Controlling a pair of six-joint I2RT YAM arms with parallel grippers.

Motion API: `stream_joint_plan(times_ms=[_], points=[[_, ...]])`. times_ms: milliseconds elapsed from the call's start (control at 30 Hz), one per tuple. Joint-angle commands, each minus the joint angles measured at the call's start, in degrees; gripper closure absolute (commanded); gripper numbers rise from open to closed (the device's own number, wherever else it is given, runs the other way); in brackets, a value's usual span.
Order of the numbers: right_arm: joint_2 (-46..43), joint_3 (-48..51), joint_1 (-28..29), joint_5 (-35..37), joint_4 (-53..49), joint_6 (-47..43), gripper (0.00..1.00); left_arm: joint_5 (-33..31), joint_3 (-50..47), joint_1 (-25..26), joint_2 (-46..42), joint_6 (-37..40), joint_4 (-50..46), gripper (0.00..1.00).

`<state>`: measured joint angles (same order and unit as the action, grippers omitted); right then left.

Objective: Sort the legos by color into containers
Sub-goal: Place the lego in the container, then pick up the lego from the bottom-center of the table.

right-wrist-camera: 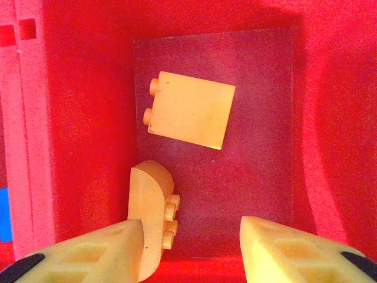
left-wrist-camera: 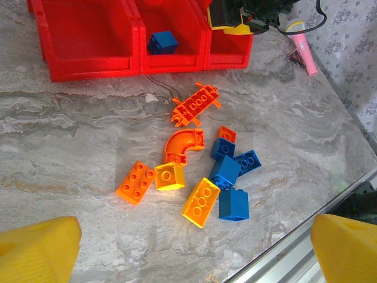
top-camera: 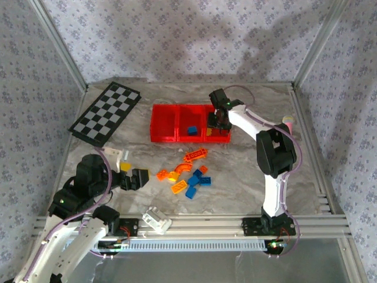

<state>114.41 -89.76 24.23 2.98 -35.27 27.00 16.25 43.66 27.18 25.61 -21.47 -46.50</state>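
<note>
orange, blue, yellow legos [left-wrist-camera: 224,171], red containers [left-wrist-camera: 94,68]

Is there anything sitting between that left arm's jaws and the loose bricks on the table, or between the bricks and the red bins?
Nothing visible does. Bare marble table lies between the left arm's open jaws and the loose legos, and between those and the red containers.

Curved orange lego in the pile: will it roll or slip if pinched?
The curved orange lego looks like rigid glossy plastic: probably stiff, light, slippery across its bend. Lying flat, it should slide, not roll, likely nudging the adjacent yellow brick.
</note>
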Motion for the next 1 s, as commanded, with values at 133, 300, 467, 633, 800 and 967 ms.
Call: stream_joint_plan(times_ms=[133,300,467,633,800,967], points=[[-8.91,2.84,3.76,1.27,-3.62,1.75,0.48,0.09,-0.33,0.29,-0.64,0.29,0.89,0.00],[-16.75,10.13,8.32,1.94,-4.83,3.34,0.41,0.17,-0.37,0.33,-0.80,0.29,0.98,0.00],[-25.58,18.77,12.25,-0.39,-4.36,-1.49,0.36,0.27,-0.33,0.31,-0.95,0.29,1.03,0.00],[-34.11,26.05,17.37,-4.68,-4.98,-20.72,0.30,0.43,-0.35,0.31,-1.08,0.38,1.08,0.00],[-43.65,34.53,21.02,-10.77,-4.73,-46.03,0.17,0.40,-0.33,0.25,-1.17,0.38,1.07,0.00],[-48.10,41.85,20.58,-12.89,-3.21,-56.40,0.10,-0.35,-0.34,0.32,-1.85,0.21,0.89,0.00]])
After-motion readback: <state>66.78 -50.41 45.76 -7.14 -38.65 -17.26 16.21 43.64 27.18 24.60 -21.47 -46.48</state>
